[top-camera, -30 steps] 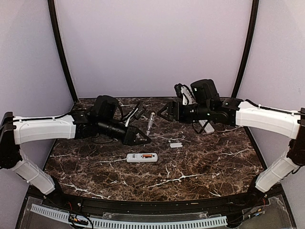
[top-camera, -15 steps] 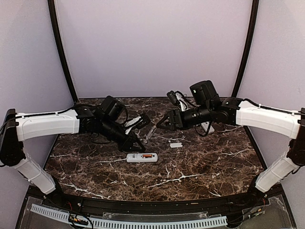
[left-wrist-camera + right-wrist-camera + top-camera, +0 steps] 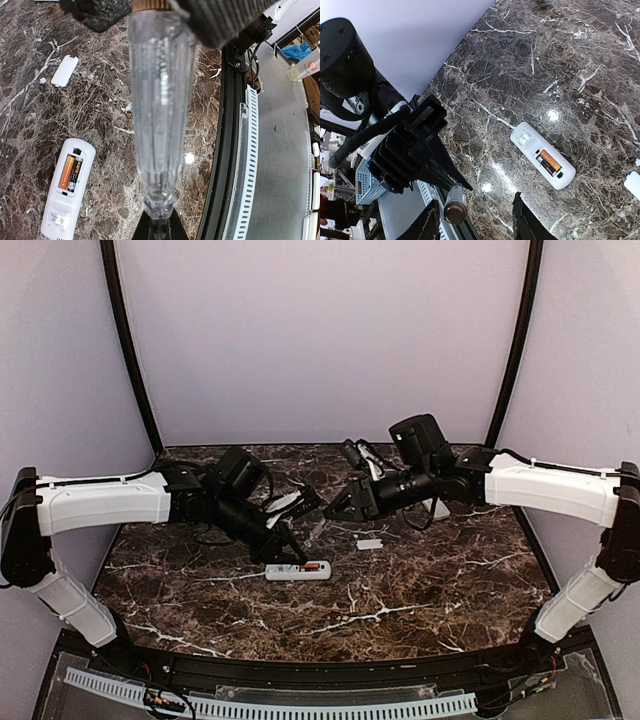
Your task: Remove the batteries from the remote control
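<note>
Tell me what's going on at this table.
The left hand grips a clear-handled tool above the marble table. The right hand sits open around the tool's far end, not closed on it. The remote lies face down with its back cover off and set aside. The batteries are still in their bay, so nothing has been unloaded yet.
</note>
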{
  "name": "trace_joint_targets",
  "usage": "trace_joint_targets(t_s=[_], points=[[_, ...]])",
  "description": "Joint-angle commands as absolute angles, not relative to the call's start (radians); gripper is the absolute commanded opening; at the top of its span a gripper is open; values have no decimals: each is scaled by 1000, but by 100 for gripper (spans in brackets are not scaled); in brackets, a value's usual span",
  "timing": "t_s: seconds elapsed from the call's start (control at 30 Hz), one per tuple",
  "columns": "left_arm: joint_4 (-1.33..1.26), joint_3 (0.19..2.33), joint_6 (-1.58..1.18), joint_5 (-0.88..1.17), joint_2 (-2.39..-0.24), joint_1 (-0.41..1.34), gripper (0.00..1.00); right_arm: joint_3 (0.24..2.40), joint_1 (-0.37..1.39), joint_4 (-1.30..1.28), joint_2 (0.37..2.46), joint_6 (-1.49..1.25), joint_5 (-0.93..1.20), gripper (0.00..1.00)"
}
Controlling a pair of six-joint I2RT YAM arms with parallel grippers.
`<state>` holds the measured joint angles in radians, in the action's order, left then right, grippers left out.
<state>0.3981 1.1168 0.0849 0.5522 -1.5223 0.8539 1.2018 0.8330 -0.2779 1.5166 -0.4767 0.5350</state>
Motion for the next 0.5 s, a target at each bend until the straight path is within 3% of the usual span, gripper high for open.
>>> trace_joint_targets(t_s=[0.0,0.47], points=[[405,1113,92,544,-1532,864,0,1209,863,-235,1546,-474,563,45],[396,1112,83,559,-1530,866,0,1198,905,-157,1576,-508,628,26]])
